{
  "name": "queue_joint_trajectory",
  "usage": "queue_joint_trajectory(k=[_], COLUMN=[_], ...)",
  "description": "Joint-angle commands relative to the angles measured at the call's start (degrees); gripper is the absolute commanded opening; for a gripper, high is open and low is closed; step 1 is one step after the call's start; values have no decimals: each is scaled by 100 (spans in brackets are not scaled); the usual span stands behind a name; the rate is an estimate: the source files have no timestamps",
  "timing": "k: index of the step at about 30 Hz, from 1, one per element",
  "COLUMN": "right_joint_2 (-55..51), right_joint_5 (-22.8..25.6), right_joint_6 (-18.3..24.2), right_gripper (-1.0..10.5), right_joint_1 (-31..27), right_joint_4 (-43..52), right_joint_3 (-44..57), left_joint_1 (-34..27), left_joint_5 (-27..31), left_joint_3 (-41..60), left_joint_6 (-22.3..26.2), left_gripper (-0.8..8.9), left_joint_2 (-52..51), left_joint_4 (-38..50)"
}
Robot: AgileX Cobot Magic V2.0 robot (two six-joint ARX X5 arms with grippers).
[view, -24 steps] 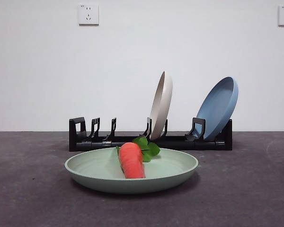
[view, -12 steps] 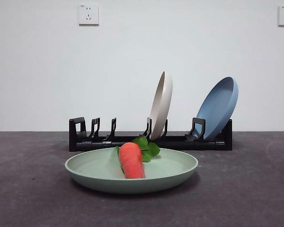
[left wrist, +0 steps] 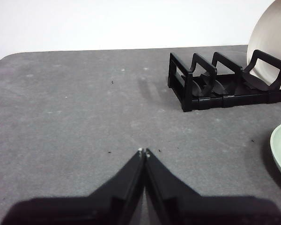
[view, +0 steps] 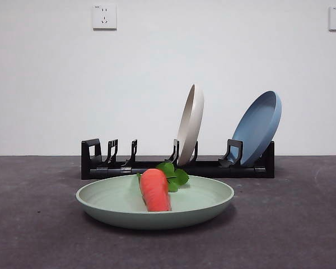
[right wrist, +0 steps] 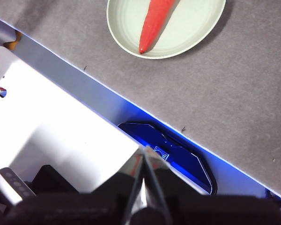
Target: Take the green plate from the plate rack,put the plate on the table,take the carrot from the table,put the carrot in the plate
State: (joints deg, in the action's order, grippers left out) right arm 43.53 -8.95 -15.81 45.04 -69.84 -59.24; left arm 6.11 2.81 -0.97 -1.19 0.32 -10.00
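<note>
The table [view: 302,224] carries everything, and judging by how things lie the task looks complete, so the remaining risks come from any further arm motion. The plate rack [view: 179,167] stands at the back with a cream plate [view: 190,124] and a blue plate [view: 259,128] leaning in its slots; a careless sweep by an arm could tip either one out. The green plate [view: 155,208] lies flat on the table in front of the rack, well ahead of the right gripper [right wrist: 145,154] and off to one side of the left gripper [left wrist: 143,153], only its rim edging into the left wrist view. The carrot [view: 155,189] lies in the plate with its leafy top toward the rack; it is round and smooth, so a knock to the plate could roll it against the rim or out. Left jaws are pressed together, tips touching, holding nothing, low over bare table. Right jaws are likewise closed with nothing between them, pulled back over the table's near edge, above a white surface and a blue-lit part. Hidden or unclear: neither arm shows in the front view; the carrot's top is cut off in the right wrist view; how the plates seat in the slots cannot be made out.
</note>
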Motion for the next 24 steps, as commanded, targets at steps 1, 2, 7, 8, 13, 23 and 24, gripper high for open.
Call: queue_joint_trajectory(k=[1, 2, 7, 8, 13, 23, 24], right_joint_2=[-9, -9, -9, -9, -9, -343, -435], right_joint_5=[13, 13, 13, 13, 13, 767, 560], right_joint_6=[24, 24, 26, 24, 24, 1045, 1099], right_gripper=[2, 2, 2, 2, 2, 2, 2], right_joint_1=[13, 13, 13, 13, 13, -1239, -1517], right_joint_4=[28, 28, 28, 28, 28, 1851, 2151], right_joint_3=[13, 13, 13, 13, 13, 212, 321], left_joint_1=[-22, -22, -22, -22, -22, -22, -22], left_joint_5=[-7, -7, -7, -7, -7, -2, 0], left_joint_3=[81, 81, 81, 81, 81, 81, 81], left_joint_6=[-55, -55, -55, -55, -55, -55, -55], left_gripper=[-3, -3, -3, -3, -3, -3, -3], left_joint_2=[-13, -13, -13, -13, -13, -13, -13], left_joint_4=[7, 4, 4, 7, 7, 7, 7])
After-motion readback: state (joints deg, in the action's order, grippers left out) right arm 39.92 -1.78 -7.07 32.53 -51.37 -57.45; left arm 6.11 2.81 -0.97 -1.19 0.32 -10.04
